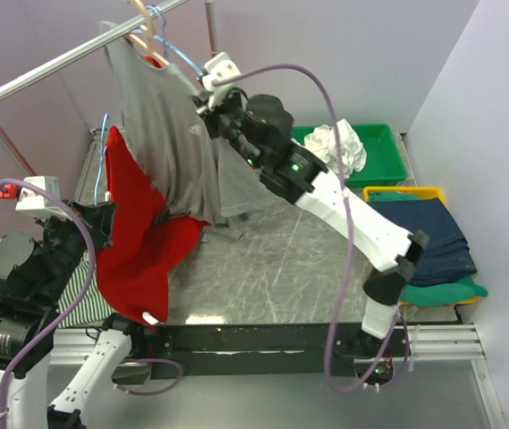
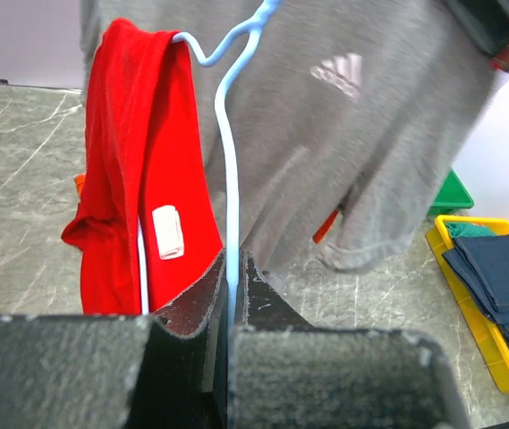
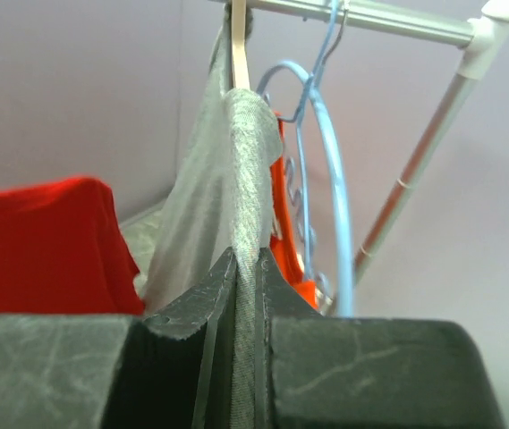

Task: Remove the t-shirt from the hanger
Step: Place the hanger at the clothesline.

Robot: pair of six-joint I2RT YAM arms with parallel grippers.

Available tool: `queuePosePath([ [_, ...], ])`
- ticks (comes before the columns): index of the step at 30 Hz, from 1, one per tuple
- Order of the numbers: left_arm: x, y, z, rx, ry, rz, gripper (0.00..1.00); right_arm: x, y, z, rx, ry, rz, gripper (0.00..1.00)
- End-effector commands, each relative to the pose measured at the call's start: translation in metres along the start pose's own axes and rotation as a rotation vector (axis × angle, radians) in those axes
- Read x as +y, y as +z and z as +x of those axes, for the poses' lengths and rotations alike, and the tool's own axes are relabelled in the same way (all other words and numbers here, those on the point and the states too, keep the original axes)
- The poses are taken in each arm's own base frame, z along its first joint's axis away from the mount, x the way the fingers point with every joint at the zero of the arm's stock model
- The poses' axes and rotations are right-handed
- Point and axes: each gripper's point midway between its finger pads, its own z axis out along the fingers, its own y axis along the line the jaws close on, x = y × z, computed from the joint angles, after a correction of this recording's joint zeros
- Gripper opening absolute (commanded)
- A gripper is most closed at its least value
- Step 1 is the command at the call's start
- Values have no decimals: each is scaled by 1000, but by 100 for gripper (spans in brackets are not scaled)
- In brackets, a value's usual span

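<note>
Right wrist view first: the right tool (image 3: pixel 245 268) is clenched on a fold of the grey t-shirt (image 3: pixel 250 161), right up at the shoulder, just below the wooden hanger (image 3: pixel 238 45) on the rail (image 1: pixel 57 63). From above, the shirt hangs off that hanger and trails down towards the bench (image 1: pixel 272 259), hem bunched at the bottom.

Over on the left, the left tool (image 2: pixel 233 268) is shut tight on the thin wire of a blue hanger (image 2: pixel 227 179), with a red t-shirt (image 2: pixel 138 134) draped over it, just beside the grey one.

How will this handle? My read: light, soft, floppy cotton, nothing fragile. It will stretch and sag rather than slide as one piece, and the neck will likely catch on the hanger's arm. The hold wants to be on the shoulder seam or collar, where the cloth is doubled and won't slip out. A pinch lower on the body would probably just stretch it.

The wooden hanger looks free to swing on the rail, so a sideways pull may drag it along. Easing the shoulder up and over the hanger's end looks the safer line
</note>
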Motion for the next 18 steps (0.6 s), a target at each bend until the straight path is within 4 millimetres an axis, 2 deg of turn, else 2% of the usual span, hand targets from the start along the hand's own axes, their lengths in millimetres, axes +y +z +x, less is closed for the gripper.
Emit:
queuePosePath([
  [1,-4,2,-17,-68,0,13,1,-14,23,-67,-213,84,-7,0],
  [2,-4,2,-17,-67,2,14,1,-7,37,-48,-174,87,-22,0],
  [4,-4,2,-16,-66,2,14,1,-5,43,-56,-200,91,-44,0],
  [5,-4,3,-15,-62,4,14,1,0,50,-44,-182,92,-55,0],
  [8,-4,5,-12,-53,2,19,1,6,59,-32,-176,96,-75,0],
  [16,-13,10,-4,-20,20,78,1,16,73,11,-87,99,-90,0],
  [18,-17,11,-1,-12,27,103,1,15,70,14,-78,101,-89,0],
])
